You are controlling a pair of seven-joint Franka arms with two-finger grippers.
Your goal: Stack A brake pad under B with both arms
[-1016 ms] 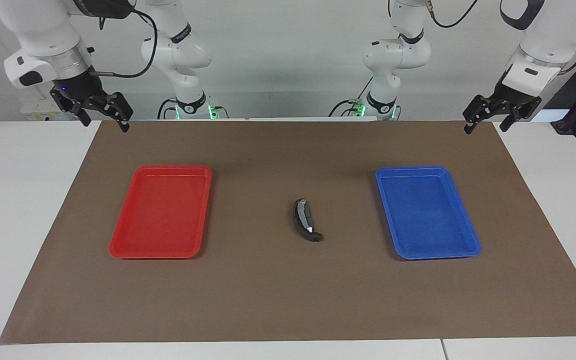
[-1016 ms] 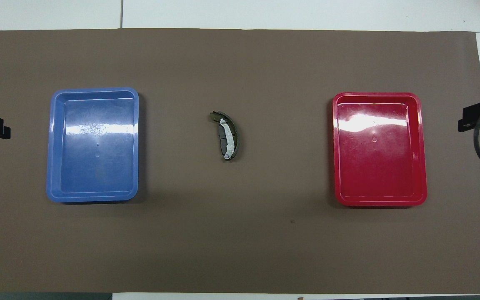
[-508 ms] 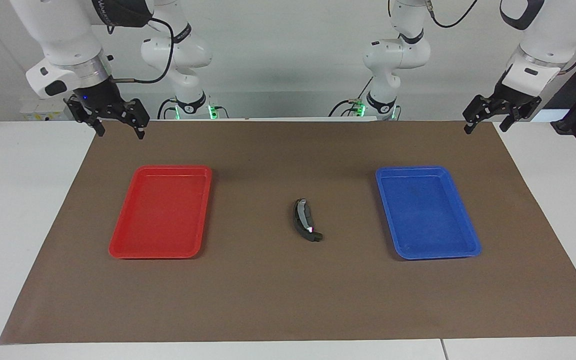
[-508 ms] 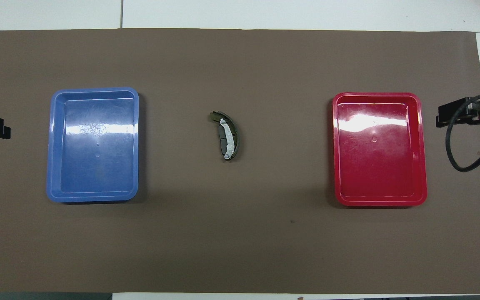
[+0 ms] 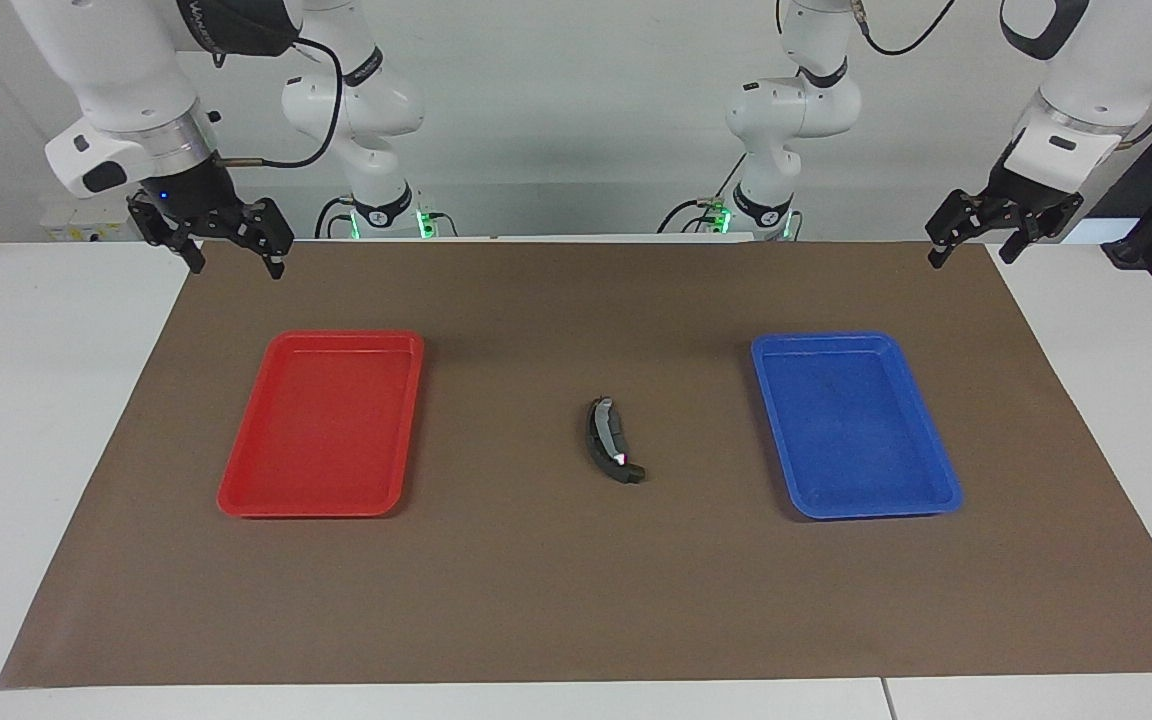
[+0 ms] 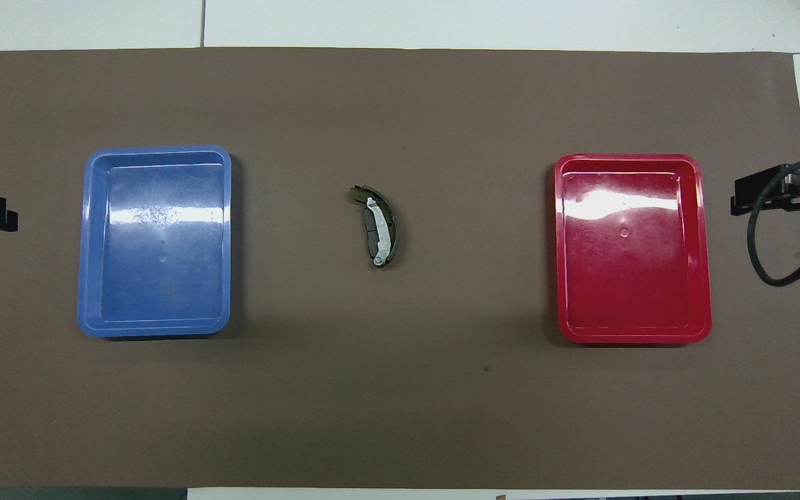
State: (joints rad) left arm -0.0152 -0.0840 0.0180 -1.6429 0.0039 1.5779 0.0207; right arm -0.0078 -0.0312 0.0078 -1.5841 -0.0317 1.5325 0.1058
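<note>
The B pad (image 5: pixel 602 440) (image 6: pixel 387 229), a long curved crescent with a light-grey face, lies in the middle of the brown mat, between the two trays. The short dark grey A brake pad (image 5: pixel 614 432) (image 6: pixel 371 236) lies against the inside of its curve; part of it looks tucked under B. My right gripper (image 5: pixel 236 262) hangs open and empty above the mat's corner at the right arm's end; it also shows in the overhead view (image 6: pixel 778 193). My left gripper (image 5: pixel 970 256) hangs open and empty above the corner at the left arm's end.
An empty red tray (image 5: pixel 241 490) (image 6: pixel 560 243) lies toward the right arm's end of the table. An empty blue tray (image 5: pixel 946 480) (image 6: pixel 228 236) lies toward the left arm's end. The brown mat (image 5: pixel 556 600) covers most of the white table.
My right gripper has moved a little inward, from outside the mat's corner to over its edge. The left arm and the pads have not moved.
</note>
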